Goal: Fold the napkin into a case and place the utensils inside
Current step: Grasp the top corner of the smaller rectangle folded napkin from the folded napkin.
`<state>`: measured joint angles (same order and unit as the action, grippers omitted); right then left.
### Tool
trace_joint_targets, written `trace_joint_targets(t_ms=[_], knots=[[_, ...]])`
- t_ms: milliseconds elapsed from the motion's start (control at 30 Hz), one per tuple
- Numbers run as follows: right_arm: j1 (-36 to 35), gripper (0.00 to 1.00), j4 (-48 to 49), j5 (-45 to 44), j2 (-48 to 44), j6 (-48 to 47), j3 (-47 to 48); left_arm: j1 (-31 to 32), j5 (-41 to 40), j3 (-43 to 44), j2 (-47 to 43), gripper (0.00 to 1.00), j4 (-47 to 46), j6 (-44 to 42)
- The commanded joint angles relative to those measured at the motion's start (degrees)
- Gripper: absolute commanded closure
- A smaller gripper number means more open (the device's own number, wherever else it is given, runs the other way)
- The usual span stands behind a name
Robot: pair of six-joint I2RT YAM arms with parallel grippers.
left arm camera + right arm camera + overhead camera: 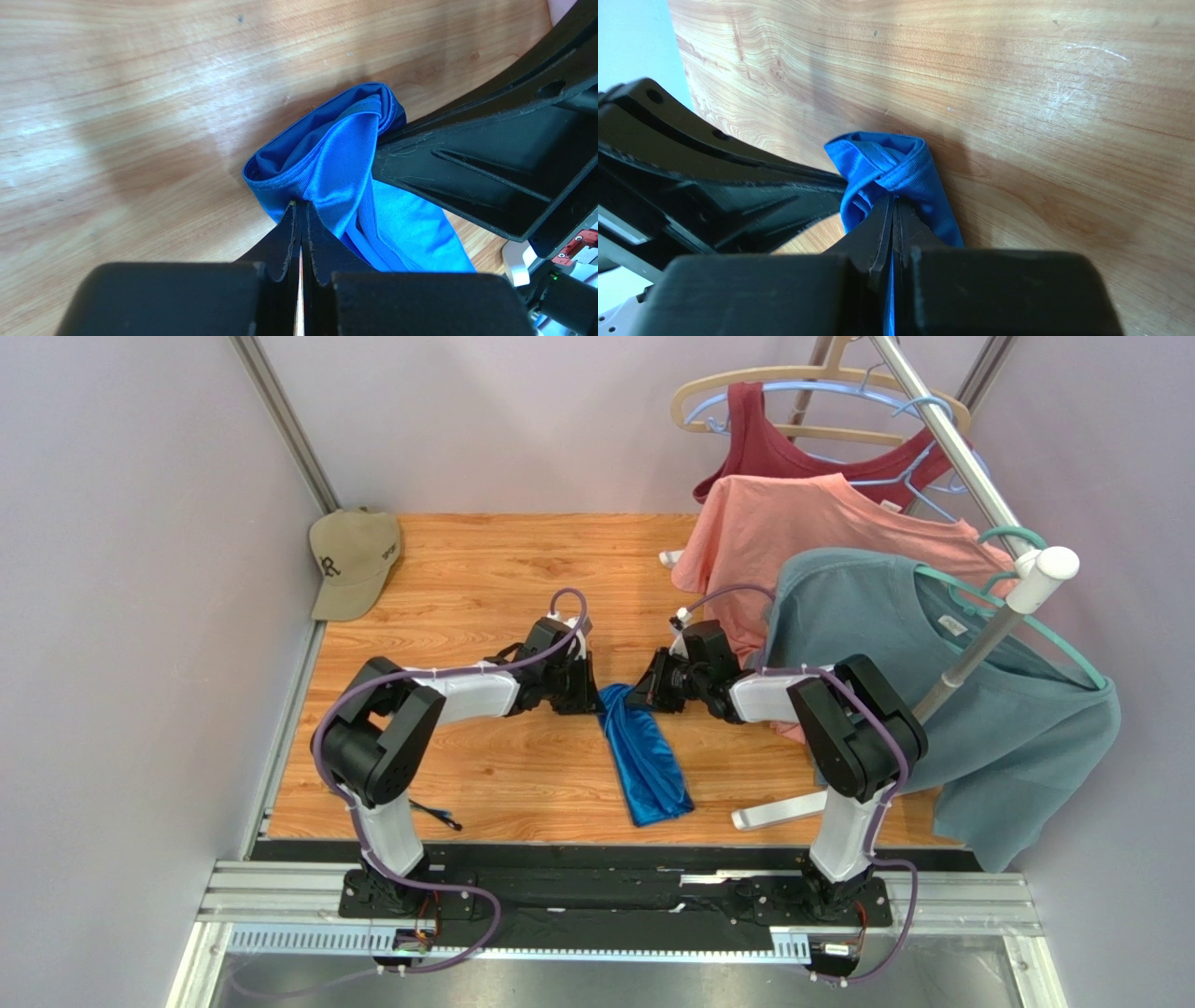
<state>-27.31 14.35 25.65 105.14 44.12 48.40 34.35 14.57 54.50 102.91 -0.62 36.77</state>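
Top external view, with both wrist views. The wooden bench [477,602] carries all items. Beyond and outboard of the right pincer [651,686], a clothes rack [982,637] holds 3 garments: a teal-grey T-shirt [898,658] nearest, a salmon T-shirt [786,525] behind it, and a dark red tank top [779,455] farthest.

The left pincer [589,693] and the right pincer face each other near mid-bench, tips just apart, with the far end of the napkin [643,756] between them. From that point the napkin, bunched into a long, narrow, crumpled strip, runs back from the pincers toward the arm bases and lies on the bench.

Left wrist view: the left pincer [300,208] is closed, its fingers [286,241] pressed flat together on a hemmed fold of the napkin [337,161]. The opposing pincer's black body fills the right side and touches the cloth.

Right wrist view: the right pincer [894,204] is likewise closed on the napkin [899,164]. Blue cloth shows in the slit between its fingers [878,234], and the gathered end stands just ahead of the tips.

A tan cap [354,560] rests well apart from the left pincer, at the far outboard corner. The utensils [435,816], seen only as a thin dark stick with a blue bit, lie behind the left pincer, near the base of the left arm [386,756] and apart from the napkin.
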Motion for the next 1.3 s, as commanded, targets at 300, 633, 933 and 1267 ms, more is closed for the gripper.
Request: trace_joint_targets(t_ms=[300, 633, 933, 1267], knots=[[-2.04, 1.0, 11.83, 3.35, 3.75, 8.69, -0.67, 2.21, -1.56, 1.49, -1.14, 1.0, -0.96, 0.67], [-3.19, 1.0, 11.59, -4.11, 3.23, 9.68, -5.33, 3.18, -2.78, -0.36, -7.19, 0.96, 0.26, 0.32], [-3.19, 1.0, 4.9, -7.72, -0.81, 5.19, -3.84, 3.44, -5.07, 6.4, -4.66, 0.79, 10.19, -1.35], [-3.28, 1.0, 7.8, -5.08, 0.24, 6.42, -4.1, 4.94, -5.96, 11.68, 0.18, 0.74, 13.1, -3.37]])
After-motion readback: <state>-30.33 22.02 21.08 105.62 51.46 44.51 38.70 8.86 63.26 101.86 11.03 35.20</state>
